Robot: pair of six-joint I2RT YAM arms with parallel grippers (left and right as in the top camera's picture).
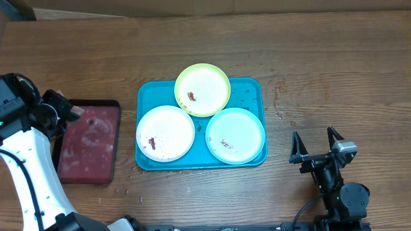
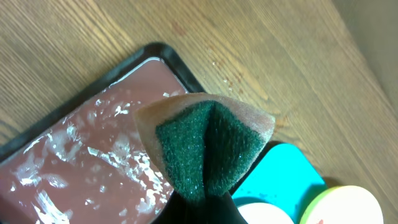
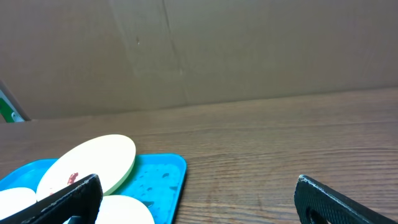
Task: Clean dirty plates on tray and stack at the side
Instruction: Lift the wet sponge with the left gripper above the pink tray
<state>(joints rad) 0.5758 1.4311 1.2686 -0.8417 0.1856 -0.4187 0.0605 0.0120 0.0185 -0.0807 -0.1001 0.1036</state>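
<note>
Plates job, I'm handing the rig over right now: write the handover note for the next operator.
Left gripper: shut on a folded green sponge, above a corner of the wet-looking dark red tray.
Right gripper: open, empty, raised to the right of the turquoise tray.
Plates: yellow-green plate, white plate and mint plate all lie on the turquoise tray, each with reddish smears.
Done: sponge in hand; no plate cleaned or stacked.
Left: scrub all three, stack them at the side.
</note>
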